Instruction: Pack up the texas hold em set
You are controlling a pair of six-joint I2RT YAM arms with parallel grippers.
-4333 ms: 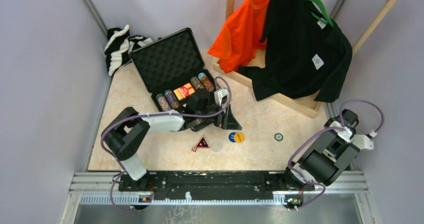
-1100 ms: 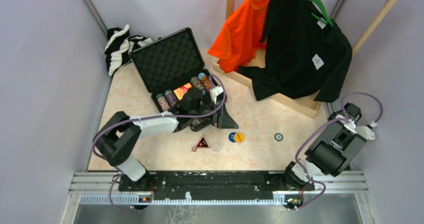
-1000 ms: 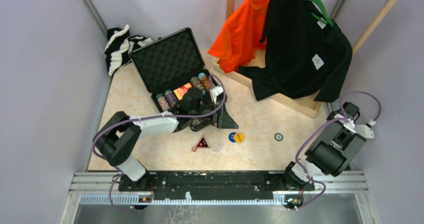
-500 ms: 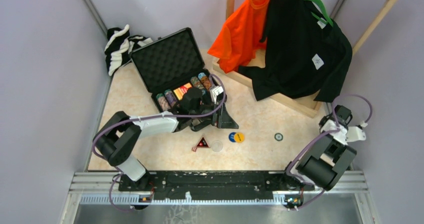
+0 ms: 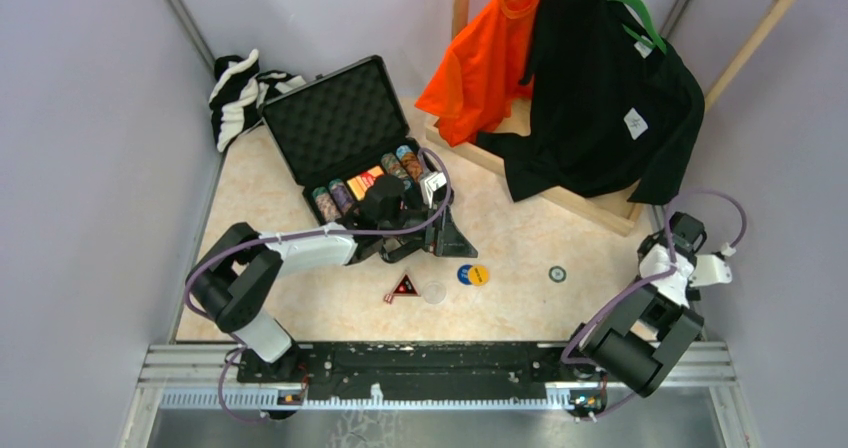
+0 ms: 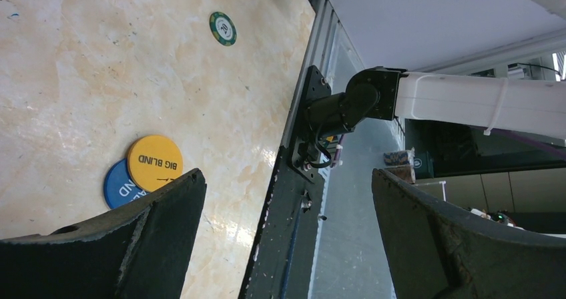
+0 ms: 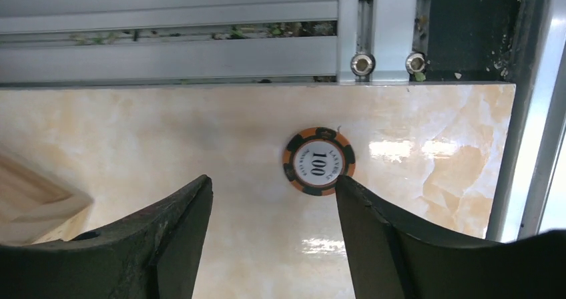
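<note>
The black briefcase point(image 5: 338, 120) lies open, with rows of poker chips point(image 5: 336, 198) and a red card deck point(image 5: 366, 183) in its tray. My left gripper point(image 5: 451, 238) is open and empty just in front of the case. Its wrist view point(image 6: 287, 239) shows the yellow disc point(image 6: 155, 162) lying on the blue disc point(image 6: 119, 188), and a green chip point(image 6: 223, 28). The discs point(image 5: 473, 274), a clear disc point(image 5: 433, 292), the black-red triangle point(image 5: 403, 287) and the green chip point(image 5: 557, 274) lie on the table. My right gripper point(image 7: 273, 235) is open above an orange-black 100 chip point(image 7: 319, 161).
A wooden rack point(image 5: 580, 203) with an orange shirt point(image 5: 490, 53) and a black shirt point(image 5: 600, 98) stands at the back right. A striped cloth point(image 5: 240, 93) lies at the back left. The metal frame rail point(image 7: 173, 52) runs beside the 100 chip.
My right arm has swung inward and its gripper now hangs over the table's right edge. My left gripper shifted slightly toward the case earlier and has since stayed still.
</note>
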